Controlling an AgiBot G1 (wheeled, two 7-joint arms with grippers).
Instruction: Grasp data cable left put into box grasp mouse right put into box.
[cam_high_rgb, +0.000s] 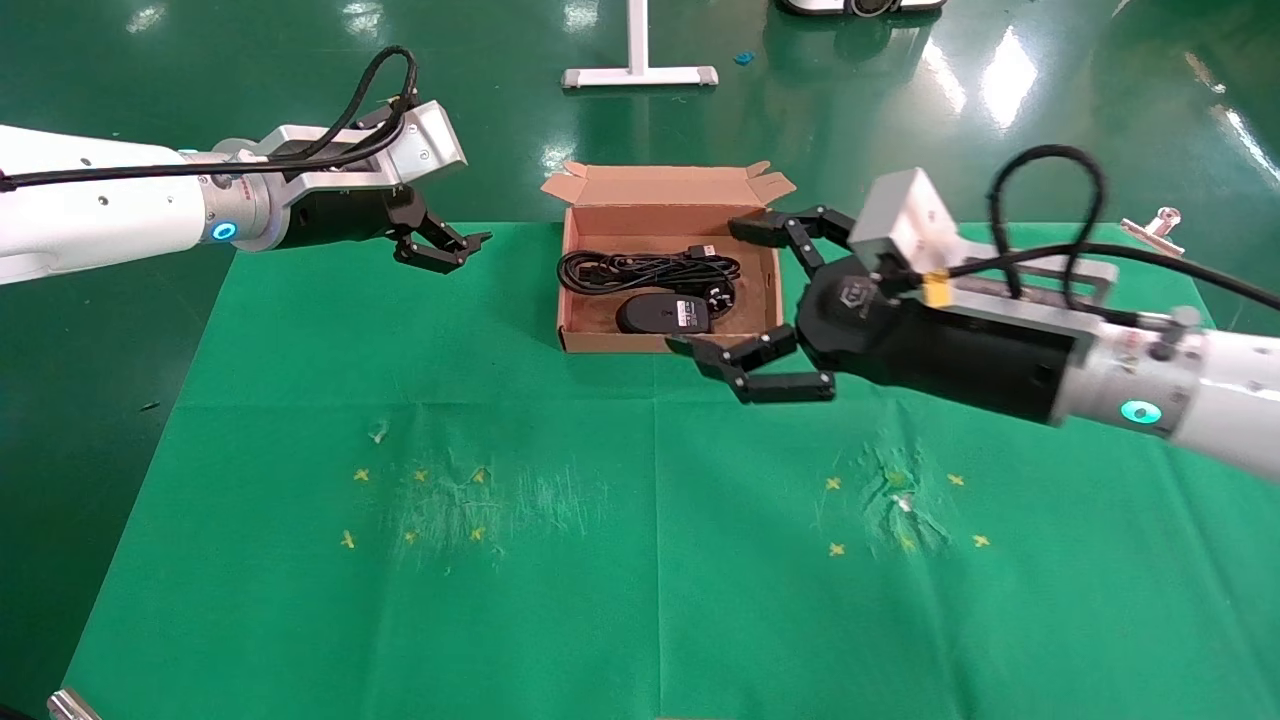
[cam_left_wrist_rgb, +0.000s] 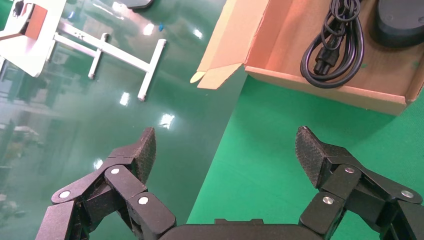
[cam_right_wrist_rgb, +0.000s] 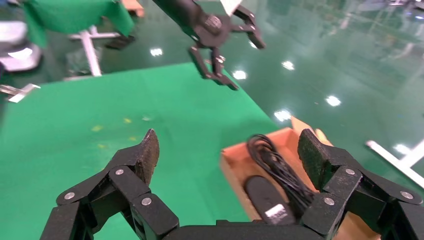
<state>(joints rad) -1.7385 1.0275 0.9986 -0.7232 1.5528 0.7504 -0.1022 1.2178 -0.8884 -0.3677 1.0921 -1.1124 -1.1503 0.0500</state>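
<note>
The right gripper (cam_high_rgb: 722, 287) hangs spread just beside the box (cam_high_rgb: 571, 300), its low wall between them; beyond, data cable (cam_high_rgb: 640, 268) and mouse (cam_high_rgb: 662, 314) fill the floor. Below lies bare cloth (cam_high_rgb: 640, 560).

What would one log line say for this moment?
data cable: in box | mouse: in box | left claw: open | right claw: open

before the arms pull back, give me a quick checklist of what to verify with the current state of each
1. Data cable lies inside the box: ok.
2. Mouse lies inside the box, beside the cable: ok.
3. Right hand open and holding nothing, at the box's right side: ok.
4. Left hand open, empty, well clear of the box over the cloth's far left edge: ok.
5. Mouse cord fully inside the box walls: cannot tell.
</note>
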